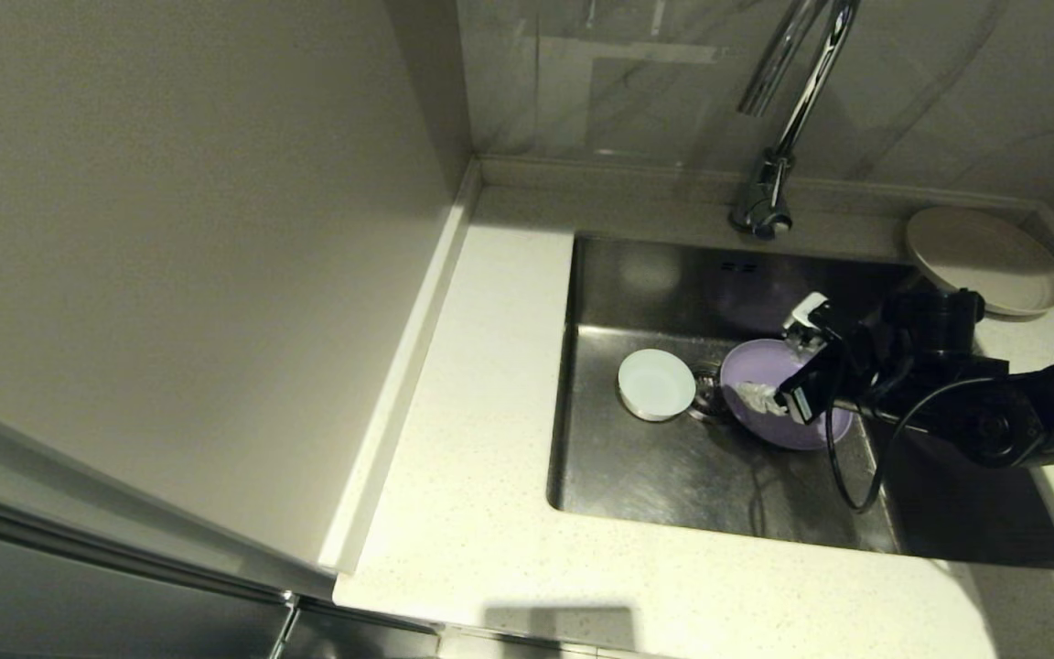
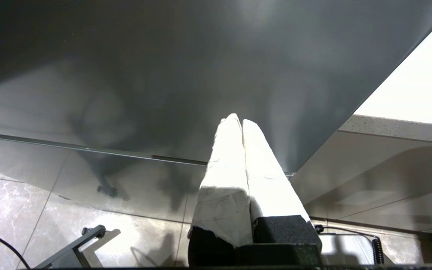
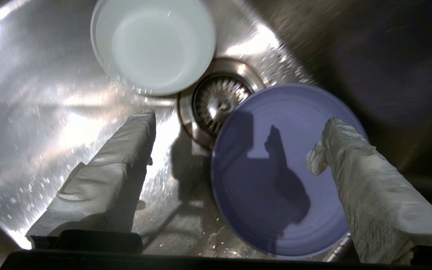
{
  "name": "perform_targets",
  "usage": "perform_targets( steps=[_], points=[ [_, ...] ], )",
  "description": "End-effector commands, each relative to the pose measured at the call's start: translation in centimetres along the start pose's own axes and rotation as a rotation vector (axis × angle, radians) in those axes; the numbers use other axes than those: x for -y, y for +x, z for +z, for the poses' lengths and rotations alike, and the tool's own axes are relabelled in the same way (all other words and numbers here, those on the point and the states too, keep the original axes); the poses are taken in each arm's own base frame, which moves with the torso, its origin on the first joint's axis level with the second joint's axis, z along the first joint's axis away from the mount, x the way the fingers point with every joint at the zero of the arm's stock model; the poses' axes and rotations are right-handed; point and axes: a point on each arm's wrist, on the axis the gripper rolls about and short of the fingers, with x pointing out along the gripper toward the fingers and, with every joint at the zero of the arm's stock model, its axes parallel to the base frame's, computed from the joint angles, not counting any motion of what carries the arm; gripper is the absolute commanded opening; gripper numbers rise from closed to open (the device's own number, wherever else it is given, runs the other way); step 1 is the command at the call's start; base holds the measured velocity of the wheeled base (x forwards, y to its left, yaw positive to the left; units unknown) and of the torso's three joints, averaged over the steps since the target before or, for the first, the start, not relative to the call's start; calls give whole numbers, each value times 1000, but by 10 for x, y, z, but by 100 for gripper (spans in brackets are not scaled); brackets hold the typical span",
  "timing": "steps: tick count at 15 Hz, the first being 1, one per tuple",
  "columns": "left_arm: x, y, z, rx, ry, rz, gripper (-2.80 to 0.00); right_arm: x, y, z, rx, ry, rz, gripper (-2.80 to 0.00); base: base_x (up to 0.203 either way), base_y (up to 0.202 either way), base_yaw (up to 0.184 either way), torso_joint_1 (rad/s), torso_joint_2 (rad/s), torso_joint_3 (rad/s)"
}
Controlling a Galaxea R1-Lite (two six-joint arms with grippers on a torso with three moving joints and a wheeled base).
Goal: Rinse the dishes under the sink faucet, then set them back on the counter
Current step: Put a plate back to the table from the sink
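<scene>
**Right arm reaches into sink for purple plate**

Speckled off-white stone counter [image 1: 454, 439] fills the near foreground, running round the rectangular brushed stainless-steel sink [image 1: 655, 476]. Inside the basin, the right gripper [image 1: 788, 366] hangs over the round lavender-purple plate [image 1: 765, 421], its cloth-wrapped fingers [image 3: 122, 157] spread wide apart and clamped on nothing. In the right wrist view one finger stands over the plate and the other over bare steel beside it; whether either touches the plate cannot be told. The plate lies on the sink floor just right of the round strainer drain [image 3: 218, 103], partly covering its rim. A small white round bowl [image 1: 656, 384] sits on the floor on the drain's left side. A beige round plate [image 1: 984, 259] rests on the counter at the far right corner, well apart from the other two dishes. The tall chrome gooseneck faucet [image 1: 788, 110] rises at the far edge; no running stream shows, though droplets speckle the steel. The left gripper [image 2: 241, 165] is parked low, away from the sink, with its wrapped fingers pressed together.

Judging from this, most work remains: two dishes are in the basin and must yet return to the counter, and whether the beige plate has been rinsed cannot be told.
</scene>
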Motion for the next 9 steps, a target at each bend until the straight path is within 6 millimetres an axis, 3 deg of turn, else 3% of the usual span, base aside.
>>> perform_targets(
  steps=[1,5,9],
  points=[
    [0,0,0,4,0,0,-280,-7,16,-19,-46,0,33,0,0,0,0,0,0,0],
    [0,0,0,4,0,1,-280,-12,24,-31,-74,5,50,0,0,0,0,0,0,0],
    [0,0,0,4,0,1,-280,-18,47,-47,-74,-25,53,0,0,0,0,0,0,0]
  ],
)
